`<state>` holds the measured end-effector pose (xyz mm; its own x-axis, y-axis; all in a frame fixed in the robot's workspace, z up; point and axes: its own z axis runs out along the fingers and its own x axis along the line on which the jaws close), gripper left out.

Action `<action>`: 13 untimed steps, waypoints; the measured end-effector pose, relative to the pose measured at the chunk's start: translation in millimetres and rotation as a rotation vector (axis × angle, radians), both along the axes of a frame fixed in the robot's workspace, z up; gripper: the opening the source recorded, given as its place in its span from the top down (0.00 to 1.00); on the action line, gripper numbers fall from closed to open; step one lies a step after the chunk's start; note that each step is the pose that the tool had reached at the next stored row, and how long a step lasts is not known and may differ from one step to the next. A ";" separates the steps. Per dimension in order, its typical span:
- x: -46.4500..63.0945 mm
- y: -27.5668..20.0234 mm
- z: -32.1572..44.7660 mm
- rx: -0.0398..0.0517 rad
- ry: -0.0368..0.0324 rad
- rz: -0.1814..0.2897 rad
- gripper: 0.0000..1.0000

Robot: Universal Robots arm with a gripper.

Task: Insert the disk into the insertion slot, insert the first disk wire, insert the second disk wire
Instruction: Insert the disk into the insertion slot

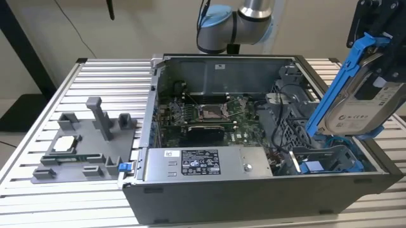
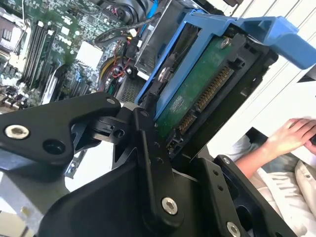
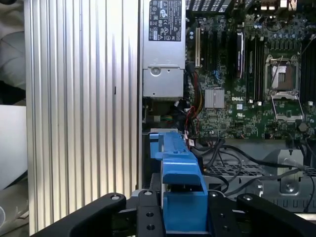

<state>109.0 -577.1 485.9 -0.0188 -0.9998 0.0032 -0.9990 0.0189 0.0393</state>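
I had the gripper (image 1: 379, 66) at about 2 o'clock in the exterior view, its fingers (image 2: 154, 163) closed onto the disk (image 1: 358, 107) and gripping it by the blue carrier frame. The disk hung from the gripper nearly on edge, leaning, with its top toward 1 o'clock and its lower end toward 7 o'clock, label side facing the camera. In the second wrist view the disk's (image 2: 197, 94) green circuit-board side and connector row faced the camera, the black fingers pinching it on both sides. In the first wrist view the carrier (image 3: 180, 192) sat squarely between the fingers, gripper (image 3: 183, 217) jaws drawn in against it. The insertion slot (image 1: 320, 156) lay at about 4 o'clock in the exterior view, in the near corner of the open computer case (image 1: 254, 194), right under the disk's lower end. The disk was not seated; I couldn't tell whether its lower edge touched the slot's blue fittings. The motherboard (image 1: 203, 114) sat at the case's centre, the power-supply box (image 1: 203, 164) at 6 o'clock, well apart from the disk. Black cables (image 3: 222, 153) ran loose beside the bay. A grey parts fixture (image 1: 82, 147) sat at 9 o'clock on the slatted table (image 1: 38, 199). A person's hand (image 2: 291, 133) showed beyond the disk in the second wrist view.
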 end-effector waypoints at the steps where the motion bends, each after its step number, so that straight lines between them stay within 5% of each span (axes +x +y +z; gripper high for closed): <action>1: 0.0 0.0 -1.0 0.0000 0.0000 0.000 1.00; 13: 0.1 0.0 -18.1 0.0005 0.0022 -0.001 1.00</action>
